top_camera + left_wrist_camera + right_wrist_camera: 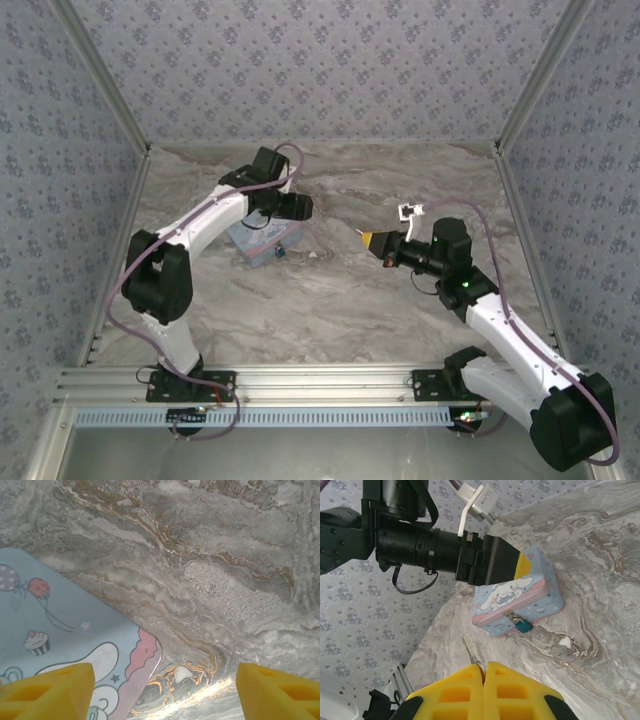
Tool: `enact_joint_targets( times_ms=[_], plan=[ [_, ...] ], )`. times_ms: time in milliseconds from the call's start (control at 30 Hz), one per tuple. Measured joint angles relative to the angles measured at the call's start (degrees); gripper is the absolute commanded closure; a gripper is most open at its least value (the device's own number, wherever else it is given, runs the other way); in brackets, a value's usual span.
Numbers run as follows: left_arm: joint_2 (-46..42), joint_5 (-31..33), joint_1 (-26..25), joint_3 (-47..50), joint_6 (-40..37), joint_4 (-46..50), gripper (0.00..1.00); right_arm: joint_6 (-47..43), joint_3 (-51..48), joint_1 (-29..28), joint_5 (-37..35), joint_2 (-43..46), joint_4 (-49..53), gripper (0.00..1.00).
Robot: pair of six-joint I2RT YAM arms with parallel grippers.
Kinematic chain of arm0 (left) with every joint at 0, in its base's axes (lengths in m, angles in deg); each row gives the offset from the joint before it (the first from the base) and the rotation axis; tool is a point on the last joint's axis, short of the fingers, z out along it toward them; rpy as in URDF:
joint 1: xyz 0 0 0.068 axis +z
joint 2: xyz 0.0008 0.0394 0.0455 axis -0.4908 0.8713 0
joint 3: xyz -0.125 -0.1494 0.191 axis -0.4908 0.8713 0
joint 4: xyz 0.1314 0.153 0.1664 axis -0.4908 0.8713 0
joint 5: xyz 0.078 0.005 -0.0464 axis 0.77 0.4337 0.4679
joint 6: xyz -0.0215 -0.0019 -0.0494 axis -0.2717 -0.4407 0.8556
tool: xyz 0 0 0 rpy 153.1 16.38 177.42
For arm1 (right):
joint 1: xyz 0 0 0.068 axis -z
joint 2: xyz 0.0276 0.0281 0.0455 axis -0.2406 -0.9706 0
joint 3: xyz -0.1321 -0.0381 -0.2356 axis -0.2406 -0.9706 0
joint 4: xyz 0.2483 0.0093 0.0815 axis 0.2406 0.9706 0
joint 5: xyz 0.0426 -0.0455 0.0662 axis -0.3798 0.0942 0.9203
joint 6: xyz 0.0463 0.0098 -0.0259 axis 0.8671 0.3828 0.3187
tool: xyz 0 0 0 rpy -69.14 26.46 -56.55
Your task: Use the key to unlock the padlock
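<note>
Right wrist view: right end effector [484, 675] is pinching the key [468, 651] tight, padlock [522, 625] is hanging off the tin [532, 587], left end effector [162, 697] is hovering wide open.

The padlock [522, 625], tiny and blue-teal with a thin metal shackle, hangs upright from the clasp on the front wall of the tin [520, 592]. The key [468, 651], a slim grey sliver, stands apart from the tin, pinched between the closed yellow fingers of the right gripper [483, 667].
</note>
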Motion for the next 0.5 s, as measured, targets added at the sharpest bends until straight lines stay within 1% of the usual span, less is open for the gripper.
enact_joint_targets(
  times_ms=[200,500],
  plan=[
    [3.9,0.2,-1.4,-2.4,-1.0,2.0,0.26,0.0,-0.4,1.0,-0.1,0.0,0.5,1.00],
    [6.1,0.9,-3.3,-2.4,-1.5,2.9,0.26,0.0,-0.7,2.0,0.0,1.3,0.8,1.00]
  ],
)
